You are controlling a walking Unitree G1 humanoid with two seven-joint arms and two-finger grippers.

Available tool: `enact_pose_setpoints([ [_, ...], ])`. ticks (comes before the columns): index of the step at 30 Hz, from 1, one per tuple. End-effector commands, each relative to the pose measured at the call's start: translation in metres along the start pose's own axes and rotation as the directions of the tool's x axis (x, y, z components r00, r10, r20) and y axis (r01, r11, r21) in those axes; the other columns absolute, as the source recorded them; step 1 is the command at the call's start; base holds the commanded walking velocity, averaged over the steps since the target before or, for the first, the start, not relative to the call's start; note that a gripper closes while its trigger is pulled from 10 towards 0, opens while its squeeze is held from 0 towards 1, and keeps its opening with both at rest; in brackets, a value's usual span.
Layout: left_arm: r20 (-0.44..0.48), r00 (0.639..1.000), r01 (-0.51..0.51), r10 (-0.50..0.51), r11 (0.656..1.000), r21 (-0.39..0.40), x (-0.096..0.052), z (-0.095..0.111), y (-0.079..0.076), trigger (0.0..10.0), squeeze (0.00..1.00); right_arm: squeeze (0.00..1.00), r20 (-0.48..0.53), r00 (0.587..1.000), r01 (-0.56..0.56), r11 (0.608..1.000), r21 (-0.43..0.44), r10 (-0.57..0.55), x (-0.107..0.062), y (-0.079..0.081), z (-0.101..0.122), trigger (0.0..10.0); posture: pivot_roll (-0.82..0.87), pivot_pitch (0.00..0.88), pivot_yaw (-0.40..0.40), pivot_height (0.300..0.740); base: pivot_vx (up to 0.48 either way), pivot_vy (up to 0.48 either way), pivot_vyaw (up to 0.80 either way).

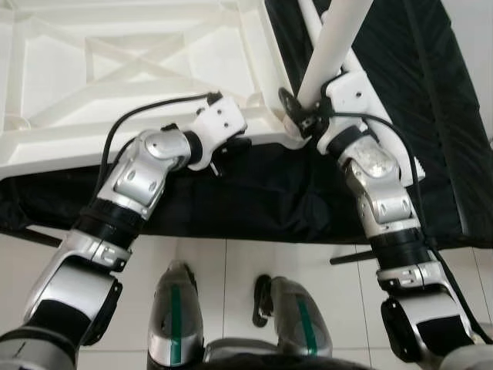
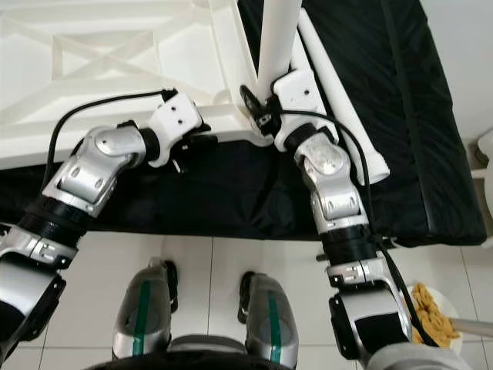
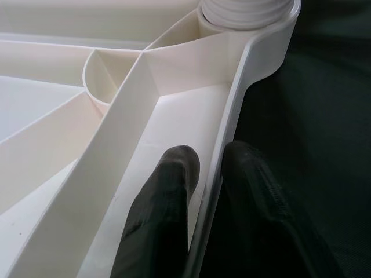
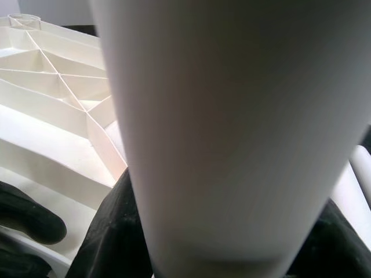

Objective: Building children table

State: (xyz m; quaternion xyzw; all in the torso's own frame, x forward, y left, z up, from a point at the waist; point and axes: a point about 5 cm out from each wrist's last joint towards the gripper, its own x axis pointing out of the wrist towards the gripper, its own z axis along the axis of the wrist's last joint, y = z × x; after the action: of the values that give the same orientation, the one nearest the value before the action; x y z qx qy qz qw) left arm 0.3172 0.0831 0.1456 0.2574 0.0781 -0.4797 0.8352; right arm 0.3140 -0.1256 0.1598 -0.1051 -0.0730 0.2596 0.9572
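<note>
A black fabric-covered bench [image 1: 431,116] spans the upper half of the head views, above a pale tiled floor [image 1: 231,270] along the bottom. On the bench, in the upper left of the frame, lies the upturned white plastic tabletop [image 1: 115,69], its underside ribs crossing in an X and its near edge running just above both arms. At the tabletop's near right corner, in the upper middle of the frame, a white plastic table leg [image 2: 277,38] rises upright out of the frame; the left wrist view shows a ridged white leg end seated in the round corner socket [image 3: 246,14]. Another white tubular leg [image 2: 343,108] lies loose on the black cover just right of the upright one.

The right gripper [image 1: 296,116] sits at the base of the upright leg, its jaws closed around it, the leg bulking large in the right wrist view. The left gripper [image 3: 208,174], left of centre in the head views, pinches the tabletop's thin rim, one black finger [image 3: 168,197] inside the rim and the other outside over the dark cover.

In the lower right corner of the right eye view a white round container holding a yellow mop-like bundle rests on the floor.
</note>
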Motion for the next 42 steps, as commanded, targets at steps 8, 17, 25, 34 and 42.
enact_pose_setpoints([
  [8,0.124,0.988,-0.111,0.095,0.985,0.129,-0.012,0.032,0.019,10.0,0.0,0.0,-0.32,0.944,0.171,0.949,0.264,-0.081,-0.024,-0.013,-0.063,10.0,0.07,0.096,-0.034,0.74,0.0,0.0,0.0],
  [17,0.13,0.987,-0.109,0.091,0.985,0.135,-0.011,0.033,0.018,10.0,0.0,0.0,-0.338,0.937,0.191,0.94,0.284,-0.088,-0.024,-0.015,-0.066,10.0,0.07,0.087,-0.035,0.74,0.0,0.0,0.0],
  [25,0.132,0.987,-0.111,0.092,0.983,0.143,-0.012,0.033,0.018,10.0,0.0,0.0,-0.35,0.932,0.198,0.937,0.286,-0.09,-0.025,-0.014,-0.069,10.0,0.07,0.089,-0.035,0.74,0.0,0.0,0.0],
  [34,0.135,0.986,-0.115,0.095,0.983,0.142,-0.013,0.034,0.019,10.0,0.0,0.0,-0.325,0.929,0.266,0.928,0.261,-0.175,-0.023,-0.012,-0.067,10.0,0.07,0.099,-0.036,0.74,0.0,0.0,0.0],
  [42,0.139,0.985,-0.117,0.097,0.983,0.141,-0.013,0.035,0.019,10.0,0.0,0.0,-0.291,0.915,0.357,0.897,0.26,-0.28,-0.015,-0.001,-0.062,10.0,0.08,0.102,-0.034,0.74,0.0,0.0,0.0],
])
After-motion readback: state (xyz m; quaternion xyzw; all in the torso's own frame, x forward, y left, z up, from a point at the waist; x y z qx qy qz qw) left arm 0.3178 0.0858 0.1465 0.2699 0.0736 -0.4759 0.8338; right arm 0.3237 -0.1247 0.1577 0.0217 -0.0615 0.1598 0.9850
